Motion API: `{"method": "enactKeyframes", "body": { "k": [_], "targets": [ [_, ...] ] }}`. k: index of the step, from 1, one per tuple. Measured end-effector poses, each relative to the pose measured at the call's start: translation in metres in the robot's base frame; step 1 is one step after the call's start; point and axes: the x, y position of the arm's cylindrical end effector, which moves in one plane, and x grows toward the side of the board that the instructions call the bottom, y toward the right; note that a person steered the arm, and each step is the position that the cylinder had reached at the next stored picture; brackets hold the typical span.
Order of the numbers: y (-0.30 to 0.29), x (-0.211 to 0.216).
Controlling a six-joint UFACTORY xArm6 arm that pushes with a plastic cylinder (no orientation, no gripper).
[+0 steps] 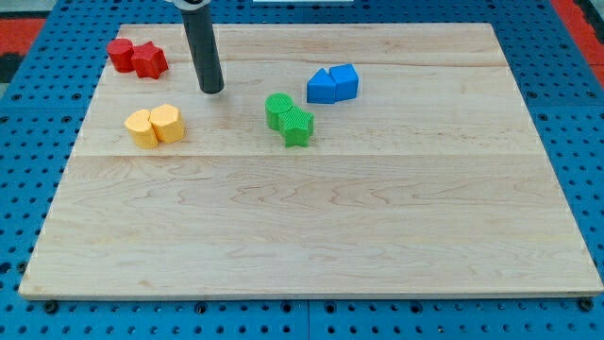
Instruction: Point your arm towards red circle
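Note:
The red circle [120, 53] lies at the board's upper left, touching a red star [149, 60] on its right. My tip [211, 90] rests on the board, to the right of and a little below the red pair, apart from them. Two yellow blocks [155, 126] lie side by side below and left of the tip.
Two green blocks [290, 118] touch each other near the board's middle. Two blue blocks [332, 84] sit together to their upper right. The wooden board [311, 236] lies on a blue perforated table.

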Motion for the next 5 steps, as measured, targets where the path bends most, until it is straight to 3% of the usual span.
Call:
{"method": "enactKeyframes", "body": {
  "k": [3,5],
  "targets": [
    [0.022,-0.008],
    [0.014,0.020]
  ]
}}
